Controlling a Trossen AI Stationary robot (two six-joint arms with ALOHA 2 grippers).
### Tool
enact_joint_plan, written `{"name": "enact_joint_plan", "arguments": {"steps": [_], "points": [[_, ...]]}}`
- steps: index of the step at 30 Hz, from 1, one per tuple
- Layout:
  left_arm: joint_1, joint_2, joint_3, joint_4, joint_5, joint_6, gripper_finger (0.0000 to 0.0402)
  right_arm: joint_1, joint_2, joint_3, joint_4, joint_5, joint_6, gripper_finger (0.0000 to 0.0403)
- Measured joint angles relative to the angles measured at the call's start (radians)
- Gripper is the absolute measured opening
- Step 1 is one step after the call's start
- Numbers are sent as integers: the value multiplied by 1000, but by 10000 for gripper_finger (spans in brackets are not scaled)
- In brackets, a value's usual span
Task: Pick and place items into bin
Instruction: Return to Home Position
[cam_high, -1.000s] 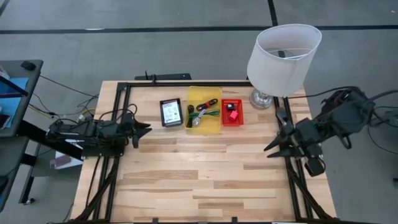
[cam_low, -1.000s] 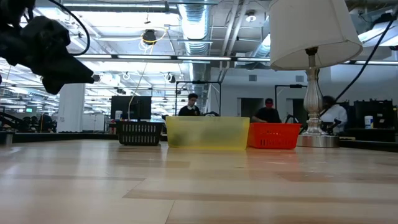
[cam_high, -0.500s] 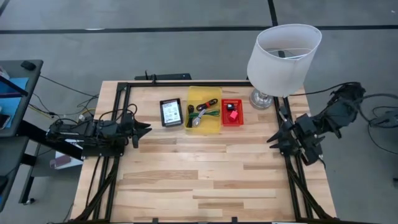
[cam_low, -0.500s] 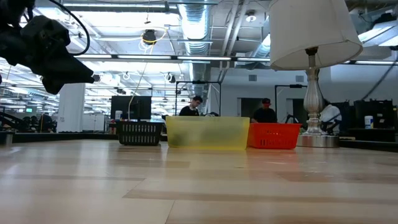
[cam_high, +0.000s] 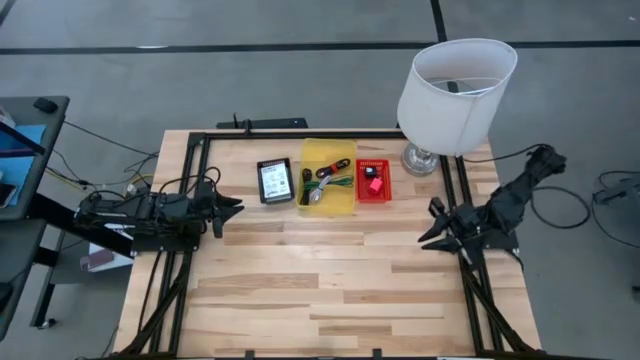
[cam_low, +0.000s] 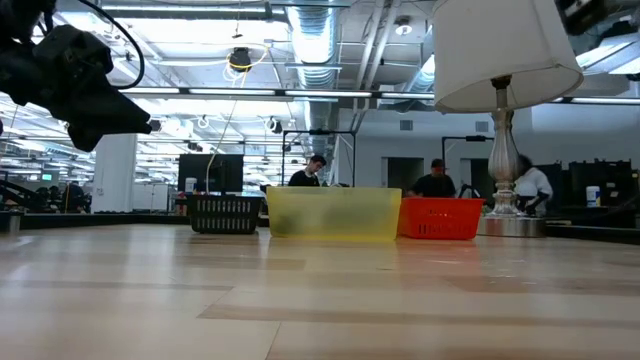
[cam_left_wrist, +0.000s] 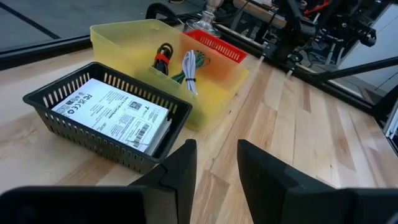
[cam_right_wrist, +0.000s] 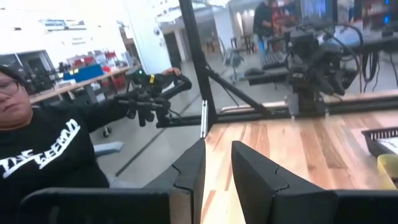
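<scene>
- Compared with a second ago, the right arm is stretched out lower and flatter along the right edge of the worktop. Its end effector sits further in towards the boards.
- The left arm has not moved. Its end effector hangs over the left edge, pointing at the containers.
- The containers and their contents lie just as before.
- Both end effectors hold nothing. The left fingers stand apart, and so do the right fingers.
- I count three containers in a row at the far side: a black basket, a yellow bin and a red basket. The yellow bin touches the red one, and the black one stands just beside it.
- Four cables lie in the yellow bin: one black cable with a red tie, one green cable, one white cable and another black one.
- White labelled packs lie stacked in the black basket; I cannot tell how many.
- The red basket holds a small red piece with something black beside it, too small for me to make out.
- One lamp stands at the far right corner, next to the red basket.
- Two arms are in view, and nothing lies loose on the boards.
</scene>
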Motion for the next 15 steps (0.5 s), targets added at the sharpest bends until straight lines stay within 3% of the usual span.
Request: {"name": "enact_joint_plan", "arguments": {"steps": [8, 15], "points": [[0, 0, 0, 0, 0, 0, 107, -31, -79, -191, 167, 0, -97, 74], [0, 0, 0, -1, 0, 0, 107, -187, -83, -374, 380, -4, -133, 74]]}}
